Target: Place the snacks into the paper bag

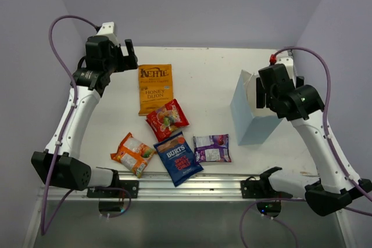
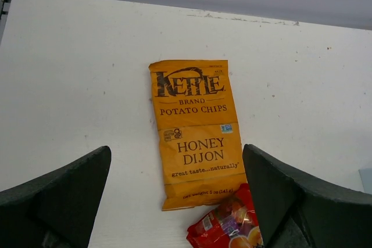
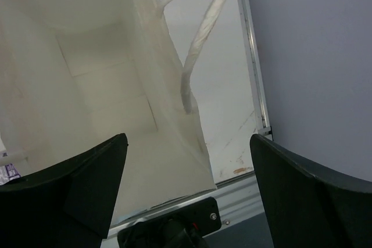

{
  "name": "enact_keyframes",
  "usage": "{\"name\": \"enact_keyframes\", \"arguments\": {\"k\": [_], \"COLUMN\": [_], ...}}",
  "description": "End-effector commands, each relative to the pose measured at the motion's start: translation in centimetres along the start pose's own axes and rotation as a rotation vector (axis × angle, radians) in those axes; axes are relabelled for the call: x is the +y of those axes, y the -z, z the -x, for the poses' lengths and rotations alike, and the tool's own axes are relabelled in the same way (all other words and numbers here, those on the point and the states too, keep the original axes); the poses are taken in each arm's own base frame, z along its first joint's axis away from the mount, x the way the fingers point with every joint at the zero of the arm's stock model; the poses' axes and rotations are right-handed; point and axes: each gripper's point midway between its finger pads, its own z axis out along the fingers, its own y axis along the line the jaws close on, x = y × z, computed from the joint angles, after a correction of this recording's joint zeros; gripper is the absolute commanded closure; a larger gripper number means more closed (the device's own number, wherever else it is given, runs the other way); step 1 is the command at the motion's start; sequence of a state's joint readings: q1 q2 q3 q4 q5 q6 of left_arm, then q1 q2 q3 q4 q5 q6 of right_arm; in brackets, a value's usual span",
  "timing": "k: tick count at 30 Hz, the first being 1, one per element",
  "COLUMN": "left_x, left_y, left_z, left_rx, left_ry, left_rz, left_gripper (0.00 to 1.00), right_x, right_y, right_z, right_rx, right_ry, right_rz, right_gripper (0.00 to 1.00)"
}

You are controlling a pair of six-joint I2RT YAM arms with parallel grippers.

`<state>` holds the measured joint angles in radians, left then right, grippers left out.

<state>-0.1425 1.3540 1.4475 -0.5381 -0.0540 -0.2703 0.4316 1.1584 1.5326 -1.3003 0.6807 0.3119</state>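
Five snacks lie on the tabletop, none in the single paper bag (image 1: 251,117). Three line the near edge: the orange-white packet (image 1: 133,154), the Burts bag (image 1: 178,158) and the purple-white packet (image 1: 212,148). Behind them the red packet (image 1: 167,119) touches the near end of the Kettle bag (image 1: 155,88), whose long axis runs toward the far edge. My left gripper (image 2: 176,152), jaws spread and empty, hangs toward the far-left corner looking down that bag's length, so I judge it the nearer arm. By the right edge my right gripper (image 3: 187,143) is likewise released, astride the paper bag's wall.
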Motion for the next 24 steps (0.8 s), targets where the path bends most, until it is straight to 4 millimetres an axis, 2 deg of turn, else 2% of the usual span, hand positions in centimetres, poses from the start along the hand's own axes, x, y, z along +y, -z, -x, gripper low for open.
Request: {"name": "enact_keyframes", "arguments": {"k": [1,2,3,6,9,10,12,13,16,17,18,21,24], "left_x": [-1.2,-1.2,-1.2,-1.3,-1.2,-1.2,-1.1,-1.2,-1.1,-0.9,-0.7,0.5,2.4], "left_y": [0.2,0.2,0.1,0.1,0.3,0.3,0.4,0.3,0.0,-0.3,-0.7,-2.6,-5.4], "left_z": [2.0,2.0,1.7,1.7,1.9,1.9,1.9,1.8,1.3,1.2,0.6,-1.8,-5.5], "left_rx": [-0.064,-0.064,-0.056,-0.056,-0.063,-0.064,-0.063,-0.062,-0.053,-0.051,-0.039,0.009,0.095], "left_ry": [0.010,0.011,0.010,0.012,0.012,0.009,0.008,0.006,0.001,-0.001,-0.005,-0.019,-0.030], "left_rz": [-0.043,-0.043,-0.043,-0.044,-0.041,-0.041,-0.038,-0.039,-0.037,-0.030,-0.022,0.034,0.123], "left_gripper": [0.00,0.00,0.00,0.00,0.00,0.00,0.00,0.00,0.00,0.00,0.00,0.00,0.01], "right_x": [-0.3,-0.5,-1.1,-1.4,-0.9,-0.7,-0.4,-0.3,-0.1,0.0,0.2,0.7,1.5], "right_y": [-0.2,-0.6,-1.2,-3.0,-3.8,-4.0,-4.3,-4.3,-4.2,-4.1,-4.0,-3.6,-3.6], "right_z": [0.2,-0.3,-0.4,-2.2,-2.8,-2.8,-3.1,-3.0,-2.6,-2.4,-2.3,-1.7,-1.5], "right_rx": [-0.065,-0.058,-0.045,0.034,0.030,0.027,0.036,0.033,0.024,0.019,0.017,0.000,-0.007], "right_ry": [-0.036,-0.036,-0.045,-0.030,-0.032,-0.036,-0.030,-0.032,-0.032,-0.034,-0.032,-0.040,-0.041], "right_rz": [0.008,0.000,-0.024,-0.034,-0.020,-0.017,-0.009,-0.004,0.015,0.021,0.035,0.077,0.117], "right_gripper": [0.14,0.19,0.20,0.22,0.31,0.42,0.55,0.68,0.83,0.84,0.86,1.00,1.00]}}
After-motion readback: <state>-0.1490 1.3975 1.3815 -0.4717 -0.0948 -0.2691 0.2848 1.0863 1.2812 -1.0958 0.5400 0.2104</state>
